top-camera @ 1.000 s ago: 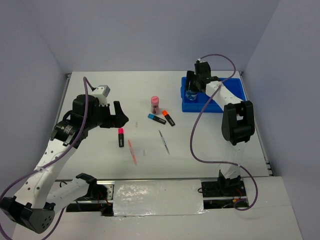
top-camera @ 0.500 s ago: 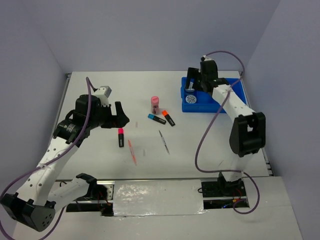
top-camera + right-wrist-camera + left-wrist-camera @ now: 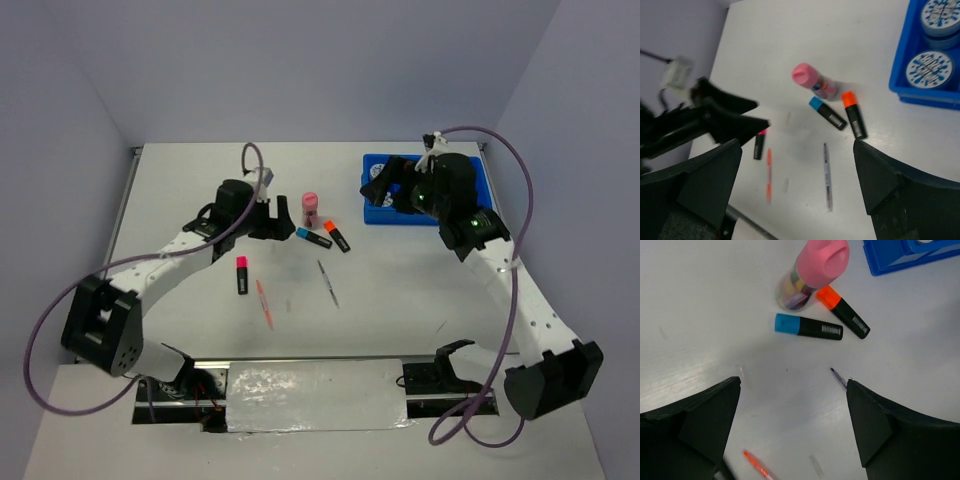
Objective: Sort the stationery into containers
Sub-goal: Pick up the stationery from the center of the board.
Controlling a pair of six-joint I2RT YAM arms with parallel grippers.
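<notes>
On the table lie a pink cylinder (image 3: 310,207), a blue-capped highlighter (image 3: 313,237), an orange-capped highlighter (image 3: 337,237), a pink-capped highlighter (image 3: 241,274), an orange pen (image 3: 264,303) and a grey pen (image 3: 328,283). My left gripper (image 3: 276,222) hangs open just left of the cylinder, with nothing between its fingers (image 3: 715,415). In the left wrist view, the cylinder (image 3: 815,270) and the blue-capped highlighter (image 3: 807,326) lie ahead of it. My right gripper (image 3: 393,188) stands open above the left end of the blue tray (image 3: 480,180). Two tape discs (image 3: 929,70) sit in the tray (image 3: 900,75).
White walls close the table in at the back and on both sides. The right arm's purple cable (image 3: 520,230) loops over the right side. Both arm bases stand at the near edge, with a shiny strip (image 3: 315,385) between them.
My left arm has swung right and forward, up to the pink cylinder. My right gripper has opened wider and drawn back and up from the tray, where a tape disc stays.
</notes>
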